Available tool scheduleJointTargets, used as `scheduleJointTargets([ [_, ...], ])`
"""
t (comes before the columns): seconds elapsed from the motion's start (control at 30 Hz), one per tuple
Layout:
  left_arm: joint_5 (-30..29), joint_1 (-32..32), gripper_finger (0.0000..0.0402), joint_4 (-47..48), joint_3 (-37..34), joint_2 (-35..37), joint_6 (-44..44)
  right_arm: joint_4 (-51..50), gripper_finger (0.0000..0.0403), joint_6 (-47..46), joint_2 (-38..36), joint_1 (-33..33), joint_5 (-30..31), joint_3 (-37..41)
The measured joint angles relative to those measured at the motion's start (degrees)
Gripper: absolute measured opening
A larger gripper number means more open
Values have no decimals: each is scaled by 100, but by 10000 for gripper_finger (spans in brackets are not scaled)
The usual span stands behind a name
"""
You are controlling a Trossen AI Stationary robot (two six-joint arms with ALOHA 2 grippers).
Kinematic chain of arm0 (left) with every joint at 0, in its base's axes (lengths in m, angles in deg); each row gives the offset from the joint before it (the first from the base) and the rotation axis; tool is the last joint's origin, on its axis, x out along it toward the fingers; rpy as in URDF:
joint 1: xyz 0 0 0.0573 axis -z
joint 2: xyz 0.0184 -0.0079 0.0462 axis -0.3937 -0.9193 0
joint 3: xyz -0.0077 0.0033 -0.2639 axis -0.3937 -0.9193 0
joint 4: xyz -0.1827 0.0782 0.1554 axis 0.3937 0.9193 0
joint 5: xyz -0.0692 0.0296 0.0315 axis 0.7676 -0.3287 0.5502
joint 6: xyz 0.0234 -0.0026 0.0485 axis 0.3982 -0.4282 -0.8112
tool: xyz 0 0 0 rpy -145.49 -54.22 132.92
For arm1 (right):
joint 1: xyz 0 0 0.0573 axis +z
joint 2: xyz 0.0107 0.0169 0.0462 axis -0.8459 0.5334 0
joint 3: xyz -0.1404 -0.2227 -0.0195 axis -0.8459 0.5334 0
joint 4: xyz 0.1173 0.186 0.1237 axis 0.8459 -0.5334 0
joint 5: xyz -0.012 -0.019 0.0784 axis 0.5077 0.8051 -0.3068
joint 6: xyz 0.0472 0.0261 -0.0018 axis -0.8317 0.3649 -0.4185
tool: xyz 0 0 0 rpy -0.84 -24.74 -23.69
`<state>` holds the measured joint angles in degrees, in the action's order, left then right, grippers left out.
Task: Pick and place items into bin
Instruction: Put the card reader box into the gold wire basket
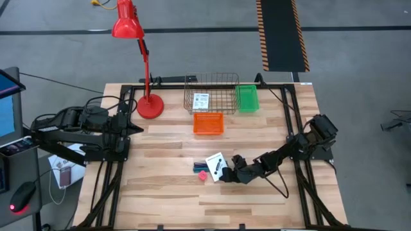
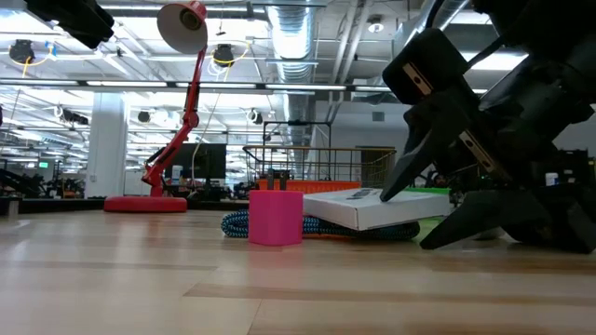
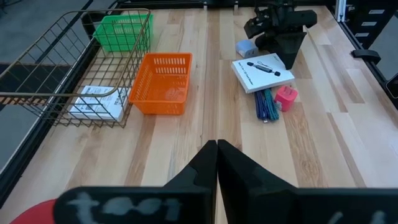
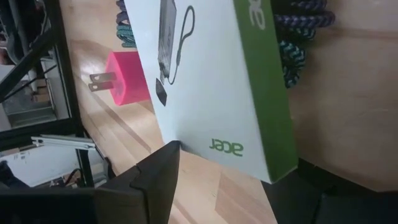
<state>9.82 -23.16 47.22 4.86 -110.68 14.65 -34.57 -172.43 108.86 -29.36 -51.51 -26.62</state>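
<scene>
Here my right gripper point(image 1: 224, 174) straddles the white box point(image 1: 214, 164), fingers spread, not yet clamped; it lies mid-table, green-edged, beside a pink plug point(image 1: 203, 174) and braided cable point(image 1: 198, 167). The wire basket point(image 1: 212, 94) holds another white box point(image 1: 201, 101); my left gripper point(image 1: 133, 128) waits clenched.

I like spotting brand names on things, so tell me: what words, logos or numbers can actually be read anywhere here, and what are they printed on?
"acer": on the white top face of the white box lying by the right gripper; it reads upside down in the right wrist view.
A second cut-off print on the same box's green side: unreadable.
Label on the white box in the wire basket: too small to read.
White marks on the left gripper: blurred, unreadable.
</scene>
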Motion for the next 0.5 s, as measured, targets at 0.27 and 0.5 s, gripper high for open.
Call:
scheduleJointTargets([
  [0.27, 1, 1, 0, -2, 0, 0, 12, -114, 210, 273, -233, 0, -81, 25],
  [0.5, 0, 1, 0, -2, 0, 1, 0, -581, 210, 286, -497, 11, -99, 30],
])
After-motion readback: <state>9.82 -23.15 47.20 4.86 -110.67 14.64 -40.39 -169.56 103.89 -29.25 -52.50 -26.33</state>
